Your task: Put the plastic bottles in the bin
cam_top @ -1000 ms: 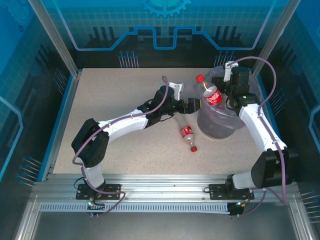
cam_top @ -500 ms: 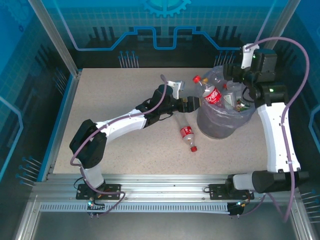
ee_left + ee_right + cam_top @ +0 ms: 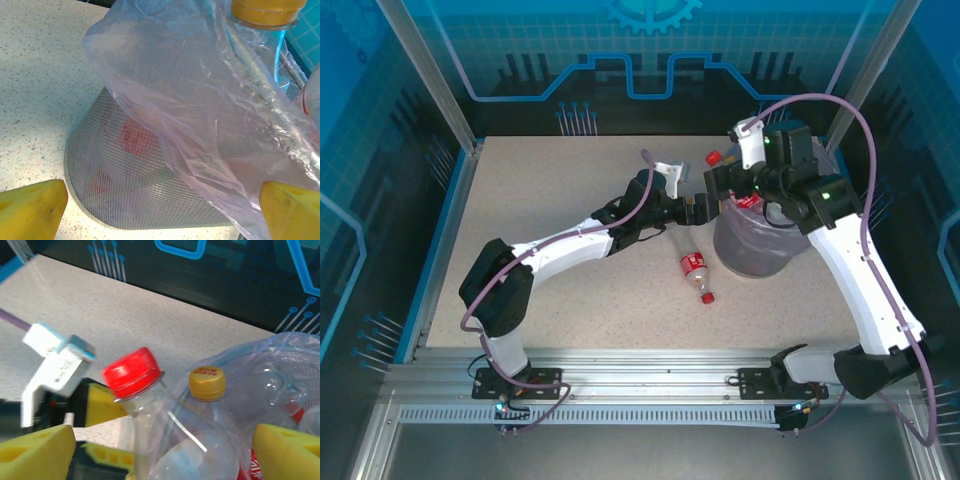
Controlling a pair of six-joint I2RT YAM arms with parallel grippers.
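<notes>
Since the red-capped bottle (image 3: pixel 132 374) stands neck-up between my right gripper's (image 3: pixel 160 452) wide-spread fingers with a gap on both sides, I judge it not yet grasped, with nothing gripped. It sits at the bin's (image 3: pixel 750 255) left rim, beside a yellow-capped bottle (image 3: pixel 207 382). Left gripper (image 3: pixel 160 212) is fully open and empty, just beside the bin wall.

To do this well: close on the bottle, keep clear of the liner (image 3: pixel 200 100), and check that the bottle tips inward. Another bottle (image 3: pixel 694 270) lies on the table (image 3: pixel 550 180) near the bin.

Unclear: how full the bin is. From above my arm covers its mouth, and the liner blurs the contents.
</notes>
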